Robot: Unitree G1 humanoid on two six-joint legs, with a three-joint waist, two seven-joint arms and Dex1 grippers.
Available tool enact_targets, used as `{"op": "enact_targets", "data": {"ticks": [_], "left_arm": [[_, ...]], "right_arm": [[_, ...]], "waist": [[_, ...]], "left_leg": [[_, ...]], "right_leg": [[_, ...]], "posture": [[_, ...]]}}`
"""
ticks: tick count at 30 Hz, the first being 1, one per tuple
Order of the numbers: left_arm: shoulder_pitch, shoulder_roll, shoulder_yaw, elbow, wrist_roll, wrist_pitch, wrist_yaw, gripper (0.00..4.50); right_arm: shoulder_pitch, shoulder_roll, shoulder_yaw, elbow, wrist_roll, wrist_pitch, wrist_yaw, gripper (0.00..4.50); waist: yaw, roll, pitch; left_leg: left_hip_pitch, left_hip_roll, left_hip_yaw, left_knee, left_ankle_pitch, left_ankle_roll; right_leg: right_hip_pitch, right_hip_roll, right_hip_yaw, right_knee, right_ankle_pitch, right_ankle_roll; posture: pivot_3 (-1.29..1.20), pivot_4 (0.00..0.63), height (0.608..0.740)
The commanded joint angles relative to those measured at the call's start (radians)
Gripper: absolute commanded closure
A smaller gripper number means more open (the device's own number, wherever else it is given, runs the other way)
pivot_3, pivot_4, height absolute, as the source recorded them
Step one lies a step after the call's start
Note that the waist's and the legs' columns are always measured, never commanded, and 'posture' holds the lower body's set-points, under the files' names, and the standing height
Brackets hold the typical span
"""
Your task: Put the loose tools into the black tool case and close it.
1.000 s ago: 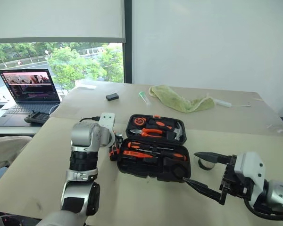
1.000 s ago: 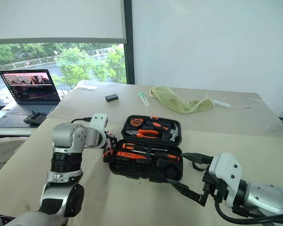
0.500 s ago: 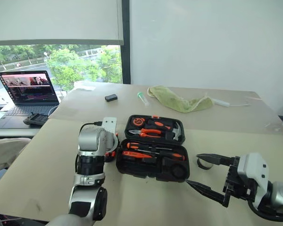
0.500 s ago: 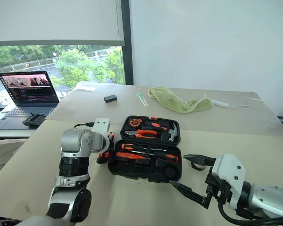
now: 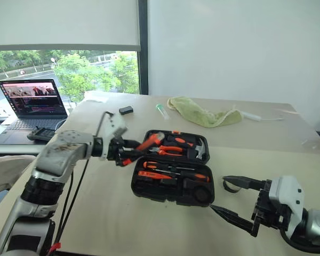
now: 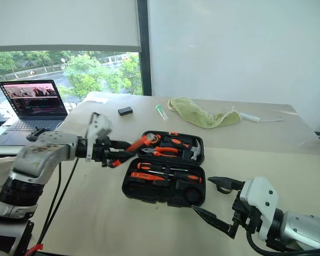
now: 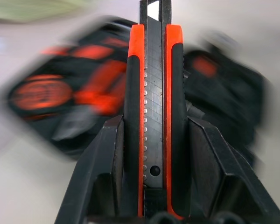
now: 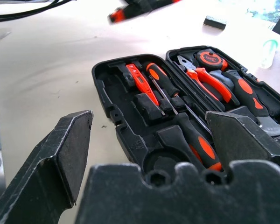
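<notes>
On the tan table (image 5: 96,213), at the centre of the head views, the black tool case (image 5: 173,173) lies open, its lid tray at twelve o'clock from the base tray. A second ago the left arm stood folded upright at the case's nine o'clock edge with its gripper down at the table; now it reaches level across from nine o'clock, and the left gripper (image 5: 129,152) carries the utility knife (image 5: 144,146) in the air at the lid tray's left edge. The jaws went from wide to half-closed in that time, and the left wrist view shows them clamped on either flank of the knife (image 7: 153,112). I judge the pick is done and the placing into a slot is what remains for this tool.

The right gripper (image 5: 232,200) waits at the case's four o'clock, fingers spread wide and empty, unmoved.

The case is rounded black plastic with moulded recesses. Its base tray holds two screwdrivers (image 8: 177,105) and the slim tester pen (image 8: 139,81), with a round recess at the near end that looks empty. Pliers (image 8: 210,81) and a tape measure (image 8: 210,58) sit in the lid tray.
</notes>
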Motion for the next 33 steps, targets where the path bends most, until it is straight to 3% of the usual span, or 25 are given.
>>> {"op": "enact_targets", "data": {"ticks": [1, 8, 16, 33], "left_arm": [[-0.068, -0.020, -0.064, 0.027, 0.053, -0.087, -0.090, 2.95], [-0.068, -0.084, -0.170, -0.058, 0.141, 0.009, -0.040, 2.95], [-0.018, -0.089, -0.247, -0.141, 0.228, 0.010, -0.004, 2.95], [-0.041, -0.168, -0.298, 0.037, 0.390, -0.195, 0.019, 2.95]], "right_arm": [[0.032, 0.017, -0.051, -0.063, 0.005, -0.017, -0.020, 0.00], [0.116, 0.054, -0.079, -0.129, -0.005, -0.018, -0.053, 0.00], [0.186, 0.054, -0.106, -0.152, 0.005, -0.033, -0.063, 0.00], [0.226, 0.013, -0.223, -0.102, 0.053, -0.026, 0.061, 0.00]], "waist": [[-0.001, 0.000, 0.000], [-0.004, 0.000, 0.000], [-0.005, 0.000, 0.000], [0.001, 0.000, 0.000]], "left_leg": [[-0.001, 0.000, 0.000, 0.001, 0.000, 0.001], [-0.002, 0.000, 0.000, 0.004, -0.002, 0.003], [0.000, 0.001, 0.000, 0.004, -0.002, 0.004], [0.001, 0.001, 0.000, 0.010, -0.002, 0.004]], "right_leg": [[0.000, 0.001, 0.000, 0.000, 0.001, 0.002], [0.001, 0.002, 0.000, 0.002, 0.002, 0.011], [0.001, 0.002, 0.001, 0.002, 0.002, 0.013], [0.004, 0.002, 0.001, 0.003, 0.002, 0.014]], "posture": [[0.00, 0.150, 0.740], [0.00, 0.150, 0.740], [0.00, 0.150, 0.740], [0.00, 0.150, 0.740]]}}
